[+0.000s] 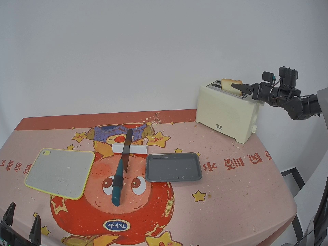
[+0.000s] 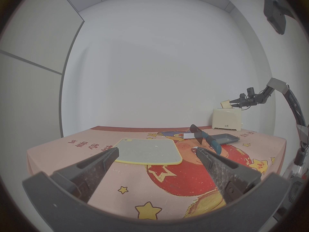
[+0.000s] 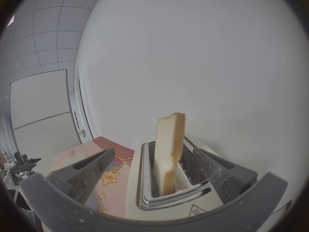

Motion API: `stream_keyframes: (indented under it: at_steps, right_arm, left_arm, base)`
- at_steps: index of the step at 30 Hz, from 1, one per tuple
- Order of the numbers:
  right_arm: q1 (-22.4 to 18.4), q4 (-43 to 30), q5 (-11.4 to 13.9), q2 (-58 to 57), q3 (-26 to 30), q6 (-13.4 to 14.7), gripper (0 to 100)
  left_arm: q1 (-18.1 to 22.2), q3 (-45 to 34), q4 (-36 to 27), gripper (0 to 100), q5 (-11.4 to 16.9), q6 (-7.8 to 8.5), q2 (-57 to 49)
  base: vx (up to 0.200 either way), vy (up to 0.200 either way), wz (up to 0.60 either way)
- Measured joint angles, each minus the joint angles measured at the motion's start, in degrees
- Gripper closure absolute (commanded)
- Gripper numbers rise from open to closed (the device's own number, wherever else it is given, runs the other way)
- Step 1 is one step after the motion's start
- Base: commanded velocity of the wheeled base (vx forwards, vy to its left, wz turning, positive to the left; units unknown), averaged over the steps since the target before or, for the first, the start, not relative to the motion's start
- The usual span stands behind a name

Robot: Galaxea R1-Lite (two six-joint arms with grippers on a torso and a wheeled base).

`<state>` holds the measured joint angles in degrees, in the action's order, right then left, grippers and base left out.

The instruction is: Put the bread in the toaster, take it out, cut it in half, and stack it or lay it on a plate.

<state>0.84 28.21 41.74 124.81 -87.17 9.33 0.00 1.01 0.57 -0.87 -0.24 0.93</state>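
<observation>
White wall behind, a cartoon-printed tablecloth (image 1: 239, 188) below. At its far right stands a 2-slot toaster (image 1: 225, 115), and the bread slice (image 1: 229, 85) stands upright in 1 slot, its top half poking out. The right gripper (image 1: 237, 88) sits level with the slice, fingers spread to either side and not pinching it. The left gripper (image 2: 156, 149) hangs over the near edge, fingers apart and empty.

I judge the toaster step to be in hand. Next, the 2 fingers should back away to the right, leaving the slice in the toaster. The slice later goes to the cutting board (image 1: 59, 172), beside the knife (image 1: 120, 175) and the grey tray (image 1: 173, 167).
</observation>
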Motion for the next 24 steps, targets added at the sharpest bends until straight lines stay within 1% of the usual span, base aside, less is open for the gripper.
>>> stream_keyframes:
  at_steps: [9,14,18,24]
  right_arm:
    - [-0.1,-0.3,0.1,-3.5,4.3,-0.1,0]
    - [-1.6,-0.4,-0.3,-8.0,8.5,0.0,0]
    - [-4.1,-0.3,-0.8,-13.5,13.4,-0.1,0]
    - [-8.7,-0.2,-2.9,-21.4,23.8,-0.2,0]
  left_arm:
    - [0.0,0.0,0.1,0,0.0,0.02,0.0]
    - [0.0,0.0,0.0,0,0.0,0.00,0.0]
    - [0.0,0.0,0.0,0,0.0,-0.02,0.0]
    - [0.0,0.0,0.0,0,0.0,-0.11,0.0]
  base:
    - [0.000,0.000,0.00]
    - [0.000,0.000,0.00]
    - [0.000,0.000,0.00]
    - [0.000,0.000,0.00]
